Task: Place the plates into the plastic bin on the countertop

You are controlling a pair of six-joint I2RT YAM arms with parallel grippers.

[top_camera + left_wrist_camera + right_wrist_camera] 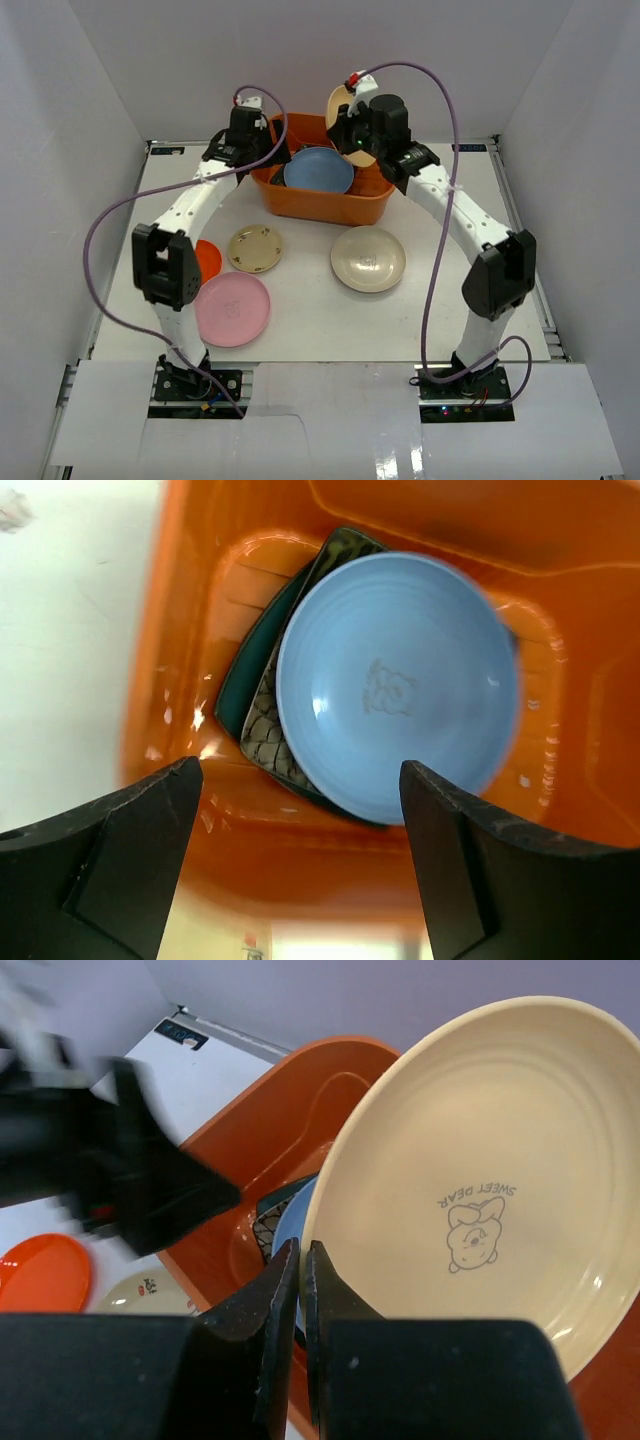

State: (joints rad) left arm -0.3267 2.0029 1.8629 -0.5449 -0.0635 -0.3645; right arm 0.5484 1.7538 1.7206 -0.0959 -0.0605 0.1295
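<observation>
The right jaws are clamped on the lower rim of a round yellow-tan plate [500, 1180] and hold it on edge, its printed face turned toward the wrist. Just below these jaws lies the large orange plastic bin [320, 208]. The plate hangs steeply tilted over the bin's far right corner. The coming move looks like a lowering with a tilt toward flat, and it falls to the right arm.

The left jaws stand wide apart and empty above the bin's left half. Straight beneath them a round blue plate [400, 690] rests on a square black patterned plate [270, 735] and a square teal plate [245, 675].

Nearer the robot than both jaws, on the white table [330, 330], lie a round pink plate [232, 309], a round orange-red plate [208, 258], a small beige plate [254, 248] and a round cream plate [368, 259].
</observation>
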